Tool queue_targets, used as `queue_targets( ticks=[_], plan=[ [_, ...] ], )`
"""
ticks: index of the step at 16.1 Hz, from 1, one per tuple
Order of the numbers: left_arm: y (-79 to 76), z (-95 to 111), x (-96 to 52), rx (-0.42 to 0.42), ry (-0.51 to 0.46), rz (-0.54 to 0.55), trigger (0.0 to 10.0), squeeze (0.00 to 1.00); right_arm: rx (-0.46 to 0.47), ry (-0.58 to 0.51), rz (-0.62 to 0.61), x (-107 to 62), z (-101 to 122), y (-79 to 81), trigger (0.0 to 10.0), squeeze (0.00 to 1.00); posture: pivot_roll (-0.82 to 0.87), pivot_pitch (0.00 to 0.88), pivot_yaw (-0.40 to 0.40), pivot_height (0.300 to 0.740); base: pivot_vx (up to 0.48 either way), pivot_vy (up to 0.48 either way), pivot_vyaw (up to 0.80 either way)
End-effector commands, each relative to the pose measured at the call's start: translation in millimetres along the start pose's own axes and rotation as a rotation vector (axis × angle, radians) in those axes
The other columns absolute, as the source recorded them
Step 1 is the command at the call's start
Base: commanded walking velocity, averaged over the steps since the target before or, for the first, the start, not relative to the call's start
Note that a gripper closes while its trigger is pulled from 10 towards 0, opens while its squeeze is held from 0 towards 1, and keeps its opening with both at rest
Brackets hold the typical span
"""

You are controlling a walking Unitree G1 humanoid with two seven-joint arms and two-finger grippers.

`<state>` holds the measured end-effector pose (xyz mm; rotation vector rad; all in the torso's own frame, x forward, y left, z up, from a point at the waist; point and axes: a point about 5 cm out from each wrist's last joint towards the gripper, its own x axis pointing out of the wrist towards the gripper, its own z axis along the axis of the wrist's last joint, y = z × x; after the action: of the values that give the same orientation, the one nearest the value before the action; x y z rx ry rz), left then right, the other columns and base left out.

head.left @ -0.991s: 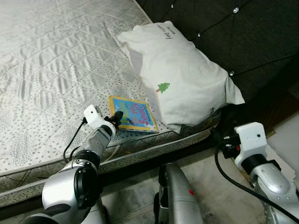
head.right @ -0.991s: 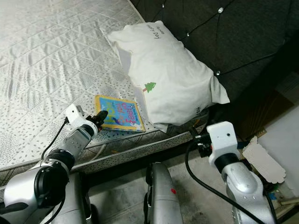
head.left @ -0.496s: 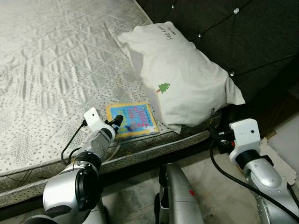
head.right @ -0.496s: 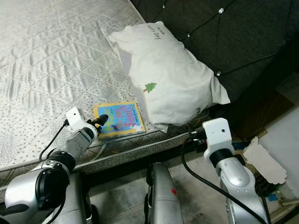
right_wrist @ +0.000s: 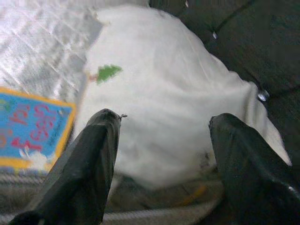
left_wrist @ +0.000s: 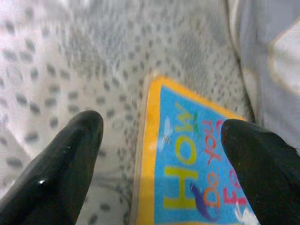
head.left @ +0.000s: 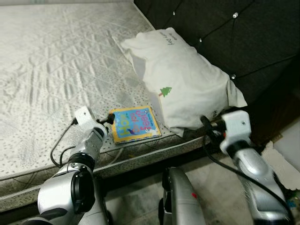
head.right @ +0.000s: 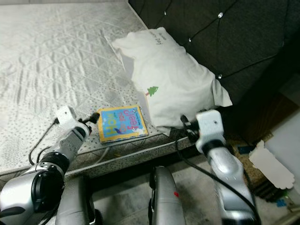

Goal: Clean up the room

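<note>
Yellow-bordered and glossy blue, the picture book (head.left: 134, 123) lies flat on the mattress (head.left: 51, 70) near its front edge, its far corner just beside or tucked slightly under the white pillow (head.left: 187, 89). My left tool (left_wrist: 161, 154) is released, fingers spread wide, one black finger (left_wrist: 65, 164) over bare quilted fabric and the other over the cover, so the book's near edge sits between them. My right tool (right_wrist: 161, 154) is also released, and faces the pillow from the bed's corner, close to it, with no contact that I can see. I judge the step in hand to be laying down the book, which I have just let go. It is thin, stiff and lying flush on a soft surface, so pinching it from above would not work well; to pick it up again I would drop one finger into the mattress beside the yellow edge, let the padding give, and slide it under the board before closing on the edge. The cover looks slick, so I would grip deep, not at the very rim. The mattress ticking is speckled and stitched in diamonds, and should not snag. The pillow is plump, wrinkled cotton with a small green tree print (head.left: 164, 89) and some lettering, resting against the dark tufted headboard (head.left: 225, 33).
</note>
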<state>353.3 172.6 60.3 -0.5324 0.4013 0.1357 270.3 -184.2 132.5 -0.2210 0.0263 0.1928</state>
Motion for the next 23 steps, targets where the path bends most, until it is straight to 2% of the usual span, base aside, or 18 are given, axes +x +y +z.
queue_targets(
  ticks=[1, 4, 5, 6, 7, 8, 9, 10, 12, 14, 15, 16, 17, 19, 23],
  plan=[
    [0.5, 1.1, -1.0, 0.041, -0.018, -0.001, 10.0, 1.0, 0.002, -0.01, 0.003, 6.0, -0.1, 2.2, 10.0, 0.0, -0.09, 0.0, -0.052, 0.567, 0.0, 0.0, 0.0],
    [3.5, 6.9, -8.4, 0.124, -0.097, -0.017, 10.0, 1.0, 0.028, -0.061, 0.035, 29.9, 6.9, 14.6, 10.0, 0.0, -0.03, 0.0, -0.038, 0.567, 0.0, 0.0, 0.0],
    [2.0, 8.5, -19.7, 0.146, -0.153, -0.037, 10.0, 1.0, 0.064, -0.082, 0.051, 41.0, 9.3, 20.1, 10.0, 0.0, -0.01, 0.0, -0.029, 0.567, 0.0, 0.0, 0.0],
    [0.7, 8.9, -23.6, 0.138, -0.167, -0.045, 10.0, 1.0, 0.074, -0.084, 0.056, 44.3, 9.2, 21.8, 10.0, 0.0, 0.0, 0.0, -0.024, 0.567, 0.0, 0.0, 0.0],
    [-1.4, 11.2, -34.4, 0.139, -0.211, -0.07, 10.0, 1.0, 0.117, -0.082, 0.055, 49.3, 8.3, 24.9, 10.0, 0.0, 0.01, 0.0, -0.018, 0.567, 0.0, 0.0, 0.0],
    [-2.5, 15.8, -47.9, 0.189, -0.268, -0.078, 10.0, 1.0, 0.169, -0.076, 0.04, 53.7, 6.4, 27.0, 10.0, 0.0, 0.02, 0.0, -0.012, 0.567, 0.0, 0.0, 0.0],
    [-3.3, 19.3, -53.6, 0.225, -0.304, -0.088, 10.0, 1.0, 0.194, -0.077, 0.032, 54.7, 5.6, 27.3, 10.0, 0.0, 0.03, 0.0, -0.01, 0.567, 0.0, 0.0, 0.0],
    [-5.0, 24.8, -64.0, 0.299, -0.371, -0.106, 10.0, 1.0, 0.25, -0.079, 0.019, 56.2, 3.8, 27.9, 10.0, 0.0, 0.04, 0.0, -0.006, 0.567, 0.0, 0.0, 0.0],
    [-2.9, 22.4, -68.2, 0.383, -0.386, -0.096, 10.0, 1.0, 0.296, -0.088, 0.007, 58.3, 3.8, 28.5, 10.0, 0.0, 0.04, 0.0, -0.001, 0.567, 0.0, 0.0, 0.0],
    [-1.6, 16.9, -73.6, 0.429, -0.345, -0.051, 10.0, 1.0, 0.3, -0.121, 0.0, 60.3, 6.1, 30.4, 10.0, 0.0, 0.03, 0.0, 0.01, 0.567, 0.0, 0.0, 0.0],
    [-1.9, 16.9, -74.9, 0.431, -0.345, -0.053, 10.0, 0.26, 0.299, -0.122, -0.003, 60.2, 6.1, 30.4, 10.0, 0.0, 0.03, 0.0, 0.01, 0.567, 0.0, 0.0, 0.0],
    [-3.8, 17.5, -75.3, 0.457, -0.344, -0.056, 10.0, 0.0, 0.303, -0.129, -0.014, 60.4, 7.1, 29.5, 10.0, 0.0, 0.02, 0.0, 0.012, 0.572, 0.0, 0.0, 0.0],
    [-6.0, 19.2, -74.0, 0.491, -0.334, -0.046, 10.0, 0.0, 0.309, -0.136, -0.034, 61.7, 8.8, 27.6, 10.0, 0.0, 0.02, 0.0, 0.017, 0.582, 0.0, 0.0, 0.0],
    [-2.3, 20.2, -72.6, 0.476, -0.297, 0.009, 10.0, 0.0, 0.307, -0.144, -0.053, 63.6, 10.4, 24.6, 10.0, 0.0, 0.03, 0.0, 0.016, 0.597, 0.0, 0.0, 0.0],
    [-6.3, 20.8, -78.5, 0.465, -0.295, -0.016, 10.0, 0.0, 0.29, -0.143, -0.052, 61.6, 7.6, 24.7, 10.0, 0.0, 0.03, 0.0, 0.004, 0.642, 0.0, 0.0, 0.0]
  ],
)
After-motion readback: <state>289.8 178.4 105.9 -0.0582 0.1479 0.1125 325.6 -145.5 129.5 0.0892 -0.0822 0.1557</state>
